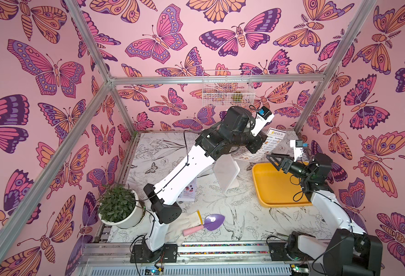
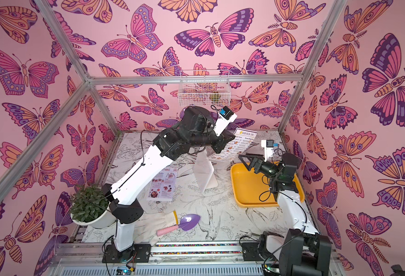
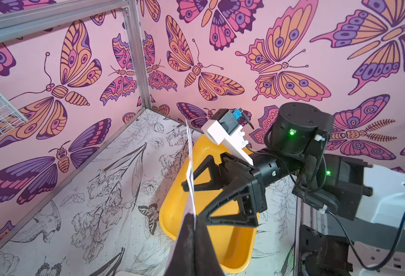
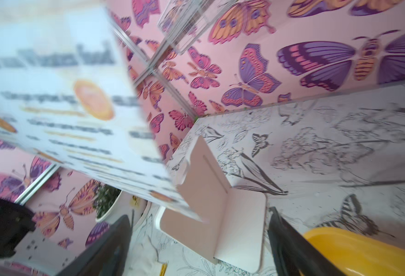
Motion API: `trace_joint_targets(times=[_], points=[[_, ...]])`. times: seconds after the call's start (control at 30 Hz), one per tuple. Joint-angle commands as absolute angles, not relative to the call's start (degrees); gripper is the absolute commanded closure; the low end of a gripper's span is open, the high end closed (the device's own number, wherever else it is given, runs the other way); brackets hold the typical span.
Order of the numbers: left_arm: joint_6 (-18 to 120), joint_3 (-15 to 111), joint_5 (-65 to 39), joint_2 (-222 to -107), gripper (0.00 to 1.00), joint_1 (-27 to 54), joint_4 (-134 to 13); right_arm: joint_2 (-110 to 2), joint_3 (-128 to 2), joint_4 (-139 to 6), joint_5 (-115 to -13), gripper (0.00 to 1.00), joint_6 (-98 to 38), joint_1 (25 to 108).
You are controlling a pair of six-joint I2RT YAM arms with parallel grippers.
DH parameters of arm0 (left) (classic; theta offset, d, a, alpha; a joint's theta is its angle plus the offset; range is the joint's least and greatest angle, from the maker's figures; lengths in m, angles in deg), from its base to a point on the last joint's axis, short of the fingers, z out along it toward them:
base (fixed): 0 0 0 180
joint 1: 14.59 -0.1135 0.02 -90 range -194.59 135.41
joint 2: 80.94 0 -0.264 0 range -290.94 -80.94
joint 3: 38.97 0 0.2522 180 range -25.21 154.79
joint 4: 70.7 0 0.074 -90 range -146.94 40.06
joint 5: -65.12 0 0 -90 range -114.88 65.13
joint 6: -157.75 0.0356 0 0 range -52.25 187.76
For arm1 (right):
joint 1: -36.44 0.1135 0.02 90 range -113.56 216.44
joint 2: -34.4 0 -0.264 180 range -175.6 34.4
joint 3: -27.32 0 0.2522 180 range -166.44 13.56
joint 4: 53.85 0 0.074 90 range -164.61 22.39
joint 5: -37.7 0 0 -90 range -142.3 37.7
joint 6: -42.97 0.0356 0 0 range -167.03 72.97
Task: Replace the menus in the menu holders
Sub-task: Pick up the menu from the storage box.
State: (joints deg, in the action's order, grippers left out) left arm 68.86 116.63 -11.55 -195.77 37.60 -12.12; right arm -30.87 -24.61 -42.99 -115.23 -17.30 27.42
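While your left gripper (image 3: 193, 216) is pinched shut on one edge of the DIM SUM INN menu (image 1: 272, 143), the sheet hangs in the air near the far end of the yellow tray (image 1: 268, 191). It is apart from the menu holder (image 1: 227, 174), which stands upright just beside the tray with no sheet showing in it. Your right gripper (image 3: 190, 202) has its jaws wide apart and holds nothing. The sheet's lower corner is close in front of them, but you cannot tell whether it sits between them.

The paper is gripped at a single spot, so it can sag or twist, and a curled edge will likely miss the holder's narrow slot. If the right jaws close off-centre, they may crease the sheet or drag it out of the left pinch and drop it into the tray. The holder looks light, so pushing down on it with a skewed edge may slide or tip it. The Special Menu (image 2: 163, 184) lies flat under your left arm.
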Motion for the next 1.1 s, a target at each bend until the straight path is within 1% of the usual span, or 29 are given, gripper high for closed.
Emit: trace_joint_targets(times=[0.0, 0.1, 0.23, 0.43, 0.6, 0.83, 1.07], points=[[70.0, 117.17, -10.65, -194.34, 1.0, 37.08, -9.32, -30.28, -27.21, -40.73, -118.3, 0.08, -23.5, 29.08], [70.23, 116.83, -10.31, -193.99, 1.0, 36.92, -8.85, -29.41, -26.95, -41.06, -118.75, 0.06, -25.18, 29.15], [69.77, 116.77, -8.62, -193.84, 1.0, 36.34, -8.86, -30.23, -27.28, -36.59, -122.02, 0.07, -23.35, 30.1], [69.22, 116.99, -8.48, -193.65, 1.0, 35.87, -8.94, -31.92, -29.04, -36.84, -123.68, 0.07, -23.82, 30.22], [68.67, 117.08, -9.09, -193.36, 1.0, 35.26, -8.96, -33.81, -29.24, -31.17, -125.66, 0.12, -19.27, 30.24], [67.62, 116.95, -10.39, -194.3, 1.0, 33.11, -9.47, -29.58, -29.37, -39.46, -125.86, 0.17, -23.98, 30.29], [65.53, 114.56, -10.17, -194.3, 1.0, 31.06, -12.31, -27.48, -29.24, -42.2, -124.91, 0.23, -24.5, 30.26]])
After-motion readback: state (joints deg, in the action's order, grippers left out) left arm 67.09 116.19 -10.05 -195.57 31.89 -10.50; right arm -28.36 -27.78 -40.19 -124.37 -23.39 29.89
